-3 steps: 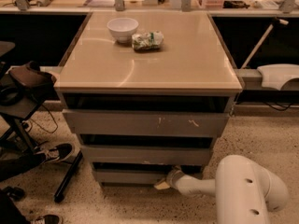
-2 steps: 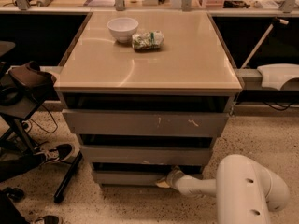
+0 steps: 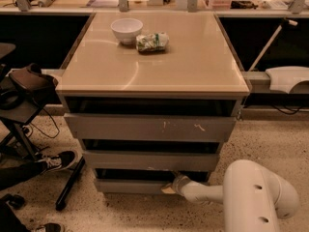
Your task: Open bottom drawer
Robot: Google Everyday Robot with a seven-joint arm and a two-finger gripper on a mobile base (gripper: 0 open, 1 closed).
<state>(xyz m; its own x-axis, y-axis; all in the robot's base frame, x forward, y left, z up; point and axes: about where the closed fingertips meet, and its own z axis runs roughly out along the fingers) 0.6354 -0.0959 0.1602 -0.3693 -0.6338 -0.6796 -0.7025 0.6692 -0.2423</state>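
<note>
The bottom drawer [image 3: 128,185] is the lowest, smallest grey handleless front of the cabinet, near the floor, with a dark gap above it. My gripper [image 3: 173,184] is at the right part of that front's top edge, reaching in from the white arm [image 3: 256,197] at lower right. Above it sit the mid-sized grey front [image 3: 149,161] and the widest front with white scratch marks [image 3: 149,128].
A white bowl [image 3: 126,30] and a crumpled green-white bag [image 3: 151,41] lie on the beige cabinet top [image 3: 193,66]. A chair base and a person's shoes [image 3: 55,161] are at the left on the speckled floor. A counter runs behind.
</note>
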